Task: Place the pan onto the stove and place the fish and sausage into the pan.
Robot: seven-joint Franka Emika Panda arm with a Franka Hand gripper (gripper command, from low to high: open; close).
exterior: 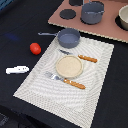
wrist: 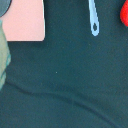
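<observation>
Pan (exterior: 68,37), small, round, blue-grey: seen in the exterior view on the far edge of the striped placemat (exterior: 95,75), at about 12 o'clock from the tan plate (exterior: 69,66) lying at the mat's centre. Its thin grey handle (exterior: 47,34) is pointed toward 9 o'clock, out over the dark tabletop (exterior: 20,20). Stove (exterior: 107,29), pinkish-brown board: placed at 1 o'clock from the pan, apart from it; a larger grey pot (exterior: 92,12) and a black burner disc (exterior: 67,14) are carried on it. Sausage (exterior: 35,48), glossy red-orange: on the tabletop at 8 o'clock from the pan, near the mat's edge. Fish (exterior: 17,70), white and elongated: on the tabletop at 7 o'clock from the sausage, well apart from the pan. A knife (exterior: 85,58) and a fork (exterior: 66,80), both orange-handled, are laid beside the plate. No gripper is seen in this view.

Wrist view: dark tabletop fills most of the picture. A pink corner of the stove (wrist: 24,20), the end of the pan handle (wrist: 94,22) and a red edge of the sausage (wrist: 124,12) are recorded. The gripper is open and holds nothing.
</observation>
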